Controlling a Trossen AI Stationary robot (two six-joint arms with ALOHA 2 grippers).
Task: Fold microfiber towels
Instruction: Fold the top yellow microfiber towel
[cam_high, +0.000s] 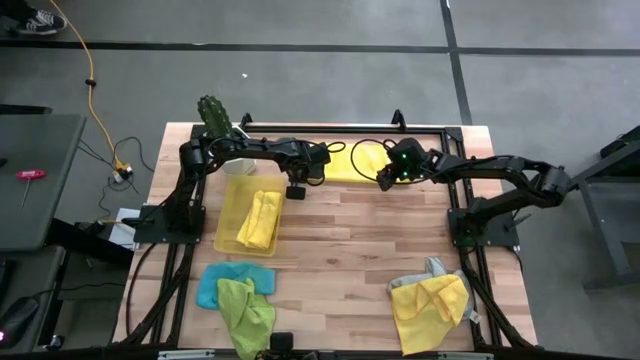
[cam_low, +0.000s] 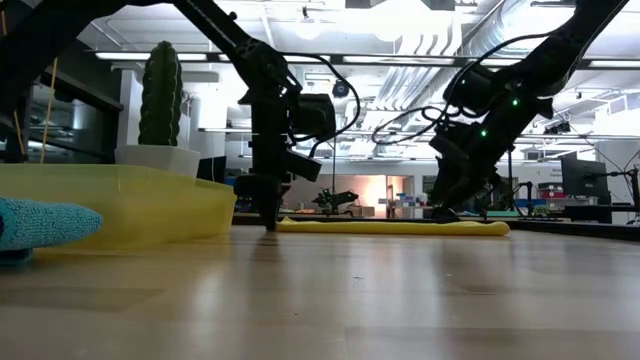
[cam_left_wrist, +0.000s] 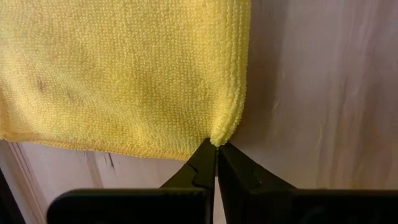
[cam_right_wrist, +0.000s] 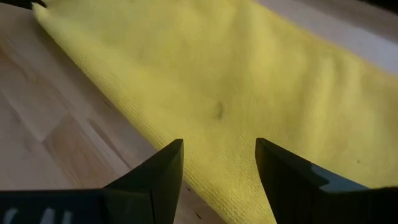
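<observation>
A bright yellow towel (cam_high: 352, 160) lies flat on the table at the far middle; it shows as a low strip in the low view (cam_low: 400, 227). My left gripper (cam_high: 296, 192) stands at the towel's near left corner, shut on it, its fingers down at the table (cam_low: 268, 215). My right gripper (cam_high: 384, 183) is open just above the towel's near edge (cam_right_wrist: 186, 143), one finger on either side of a stretch of cloth, touching nothing that I can see. My left gripper pinches the yellow towel's near left corner (cam_left_wrist: 219, 135) between its two fingertips. Only the very tip of the corner is between them. The fingers point down at the table. The rest of the towel lies spread flat on the wood.
A translucent yellow tray (cam_high: 232, 200) at the left holds a folded yellow towel (cam_high: 260, 220). A blue towel (cam_high: 212, 285) and a lime green one (cam_high: 246, 310) lie near left. A yellow towel (cam_high: 430, 305) and a grey one (cam_high: 433, 268) lie near right. A cactus (cam_high: 212, 115) stands far left.
</observation>
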